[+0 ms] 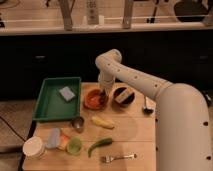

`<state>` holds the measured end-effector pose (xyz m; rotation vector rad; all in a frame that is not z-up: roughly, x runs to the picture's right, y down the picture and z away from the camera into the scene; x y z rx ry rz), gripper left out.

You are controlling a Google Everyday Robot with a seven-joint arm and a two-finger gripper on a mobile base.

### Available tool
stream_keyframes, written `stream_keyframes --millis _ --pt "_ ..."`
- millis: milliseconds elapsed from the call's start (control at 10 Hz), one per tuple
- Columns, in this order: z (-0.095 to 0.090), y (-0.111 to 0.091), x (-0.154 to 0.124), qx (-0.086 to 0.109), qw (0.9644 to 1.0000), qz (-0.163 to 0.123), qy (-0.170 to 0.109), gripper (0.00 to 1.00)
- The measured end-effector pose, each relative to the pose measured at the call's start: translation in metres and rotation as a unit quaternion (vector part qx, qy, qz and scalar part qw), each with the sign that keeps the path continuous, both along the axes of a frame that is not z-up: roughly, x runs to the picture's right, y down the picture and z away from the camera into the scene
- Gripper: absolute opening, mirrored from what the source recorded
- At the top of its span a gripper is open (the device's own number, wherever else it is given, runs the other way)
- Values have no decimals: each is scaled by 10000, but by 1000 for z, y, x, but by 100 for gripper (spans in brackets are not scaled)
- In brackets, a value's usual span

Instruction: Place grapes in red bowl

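Note:
The red bowl (94, 99) is a shallow orange-red bowl on the wooden table, just right of the green tray. My gripper (103, 93) hangs from the white arm directly over the bowl's right side, low above its rim. A small dark shape sits at the gripper's tip; I cannot tell whether it is the grapes. No grapes show elsewhere on the table.
A dark bowl (123, 95) stands right of the red one, with a ladle (146, 106) beyond it. The green tray (50, 106) holds a sponge (66, 93). In front lie a metal cup (78, 123), a yellow item (102, 122), a green pepper (100, 145), a fork (119, 157), a white cup (34, 147) and a green cup (74, 145).

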<state>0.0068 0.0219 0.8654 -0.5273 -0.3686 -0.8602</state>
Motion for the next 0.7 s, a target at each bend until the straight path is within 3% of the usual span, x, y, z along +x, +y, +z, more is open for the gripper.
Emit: stream_keyframes --millis 700 --pt "3 1 0 -15 10000 -6 -42 0"
